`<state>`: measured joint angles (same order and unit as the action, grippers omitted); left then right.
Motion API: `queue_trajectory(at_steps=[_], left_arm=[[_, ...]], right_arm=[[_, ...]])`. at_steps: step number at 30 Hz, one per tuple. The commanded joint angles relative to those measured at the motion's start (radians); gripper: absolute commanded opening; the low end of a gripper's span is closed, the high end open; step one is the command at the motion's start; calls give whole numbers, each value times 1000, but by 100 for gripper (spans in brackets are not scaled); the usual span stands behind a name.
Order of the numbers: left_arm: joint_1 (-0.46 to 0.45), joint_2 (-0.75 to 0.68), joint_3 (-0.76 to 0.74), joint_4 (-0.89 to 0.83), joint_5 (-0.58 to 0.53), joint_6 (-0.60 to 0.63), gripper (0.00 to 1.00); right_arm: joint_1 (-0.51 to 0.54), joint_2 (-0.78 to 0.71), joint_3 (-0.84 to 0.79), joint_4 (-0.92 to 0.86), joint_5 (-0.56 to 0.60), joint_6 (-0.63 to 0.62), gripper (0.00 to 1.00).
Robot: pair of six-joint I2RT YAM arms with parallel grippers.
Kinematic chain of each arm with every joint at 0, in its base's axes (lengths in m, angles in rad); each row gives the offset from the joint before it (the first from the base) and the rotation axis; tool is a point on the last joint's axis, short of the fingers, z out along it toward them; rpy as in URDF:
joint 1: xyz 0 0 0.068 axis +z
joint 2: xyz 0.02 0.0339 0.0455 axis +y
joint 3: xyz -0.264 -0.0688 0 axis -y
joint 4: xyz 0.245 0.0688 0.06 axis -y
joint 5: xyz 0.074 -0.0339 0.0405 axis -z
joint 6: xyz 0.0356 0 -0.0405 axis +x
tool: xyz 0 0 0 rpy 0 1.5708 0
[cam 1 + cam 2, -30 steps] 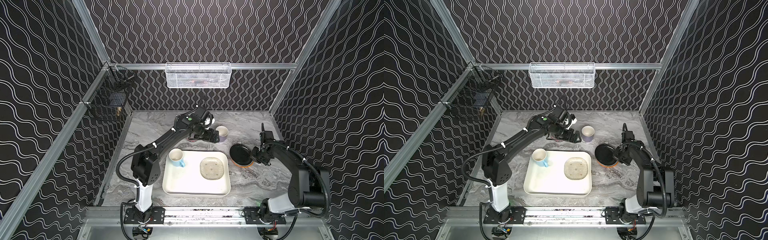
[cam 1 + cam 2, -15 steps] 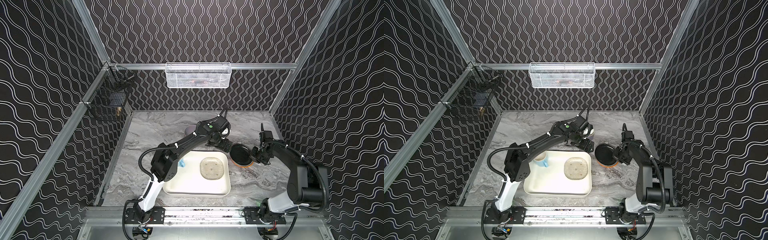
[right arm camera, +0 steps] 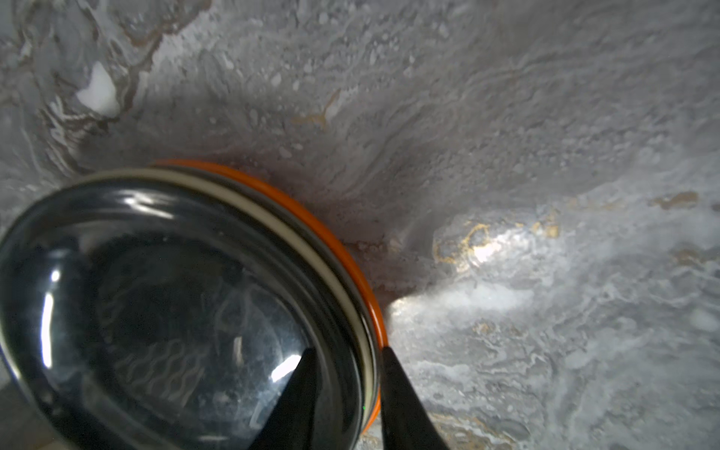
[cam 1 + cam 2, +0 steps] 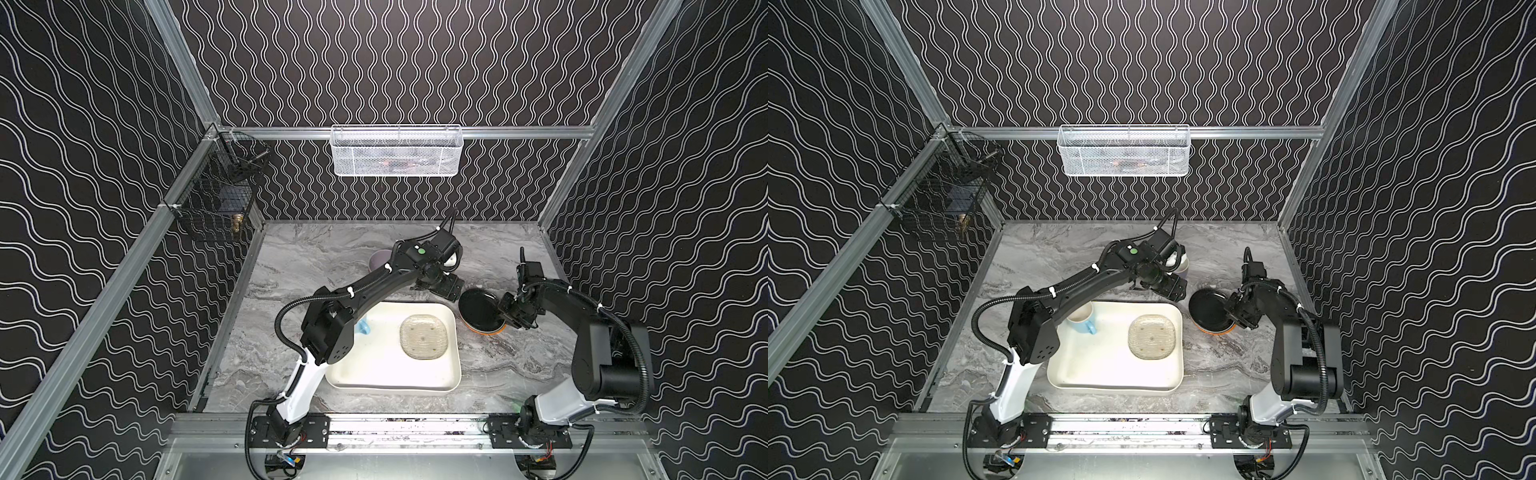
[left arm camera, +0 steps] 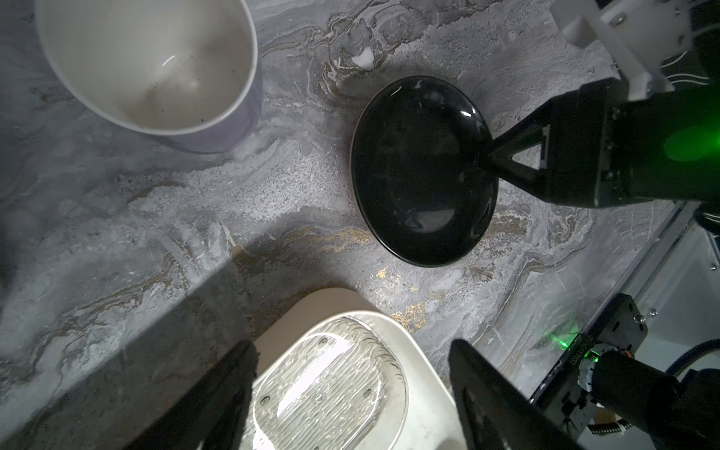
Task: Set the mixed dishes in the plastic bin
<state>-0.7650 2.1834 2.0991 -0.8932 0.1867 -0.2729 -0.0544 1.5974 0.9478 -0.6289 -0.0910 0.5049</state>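
Beside the plastic bin (image 4: 395,384), right end effector (image 3: 346,350) straddles the rim of the stacked black plate (image 4: 478,309), pinch uncertain; left end effector (image 5: 350,346) spread, empty. Risk: orange plate (image 3: 350,249) beneath lifts too, drops.

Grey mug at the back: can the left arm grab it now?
Probably yes. The left pincer is open, empty and close to the mug, which stands upright with only bare table between them.
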Motion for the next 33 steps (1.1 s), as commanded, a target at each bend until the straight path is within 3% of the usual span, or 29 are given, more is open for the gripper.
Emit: queue_trajectory(at_steps=[1,8,19,26,33], left_arm=[[5,3,10,-16,-11,29,76],[49,19,-9,6,42,16,62],[56,56,-34,37,85,5,60],[56,91,-18,53,113,-5,57],[50,150,30,73,145,-27,50]], right_arm=[[-1,21,22,11,10,14,29],[-1,36,43,-5,13,17,18],[1,58,96,-35,-45,3,4],[1,48,97,-41,-52,6,6],[1,14,88,-56,-37,1,14]])
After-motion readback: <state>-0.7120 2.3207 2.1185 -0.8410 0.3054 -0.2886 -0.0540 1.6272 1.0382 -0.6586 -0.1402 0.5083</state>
